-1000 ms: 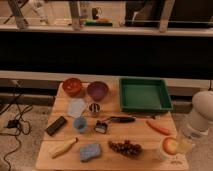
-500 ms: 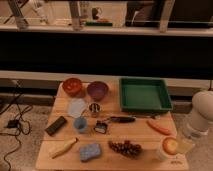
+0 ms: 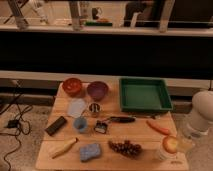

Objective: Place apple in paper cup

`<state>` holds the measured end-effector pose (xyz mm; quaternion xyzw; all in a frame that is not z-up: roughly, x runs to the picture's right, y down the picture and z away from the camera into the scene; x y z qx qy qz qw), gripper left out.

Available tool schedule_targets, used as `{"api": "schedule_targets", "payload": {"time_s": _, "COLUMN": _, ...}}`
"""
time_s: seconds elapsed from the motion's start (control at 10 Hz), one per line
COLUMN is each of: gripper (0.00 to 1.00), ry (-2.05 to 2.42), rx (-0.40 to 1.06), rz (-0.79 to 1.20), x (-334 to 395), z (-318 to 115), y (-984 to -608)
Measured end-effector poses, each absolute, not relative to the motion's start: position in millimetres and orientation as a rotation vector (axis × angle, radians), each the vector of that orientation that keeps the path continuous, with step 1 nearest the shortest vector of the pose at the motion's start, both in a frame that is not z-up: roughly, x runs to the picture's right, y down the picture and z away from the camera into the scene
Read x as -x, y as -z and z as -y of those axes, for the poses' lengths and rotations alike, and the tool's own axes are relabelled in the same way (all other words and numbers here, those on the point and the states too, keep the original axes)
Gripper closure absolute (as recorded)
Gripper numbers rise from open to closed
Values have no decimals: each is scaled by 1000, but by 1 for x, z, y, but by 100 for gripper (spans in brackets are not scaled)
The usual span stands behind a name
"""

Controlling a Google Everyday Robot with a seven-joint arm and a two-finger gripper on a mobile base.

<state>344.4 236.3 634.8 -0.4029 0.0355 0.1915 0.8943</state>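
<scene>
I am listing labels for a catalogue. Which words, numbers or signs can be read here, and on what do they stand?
None can be read.
The dark block and the paper cup show no legible marks.
The gripper, at the lower right beside the apple, shows no text either.

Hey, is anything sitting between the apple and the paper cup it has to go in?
Nothing visible does. The apple sits right at the mouth of the paper cup, at the front right corner of the table, with the pincer just right of it.
</scene>
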Motion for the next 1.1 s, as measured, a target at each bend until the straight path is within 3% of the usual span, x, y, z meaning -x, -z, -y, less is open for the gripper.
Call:
{"api": "schedule_targets", "payload": {"time_s": 0.1, "gripper": 20, "ry": -397, "rx": 835, "rz": -74, "x": -344, "z": -236, "y": -635}}
{"api": "schedule_targets", "payload": {"time_s": 1.1, "gripper": 20, "ry": -397, "rx": 836, "rz": -73, "x": -344, "z": -237, "y": -635}}
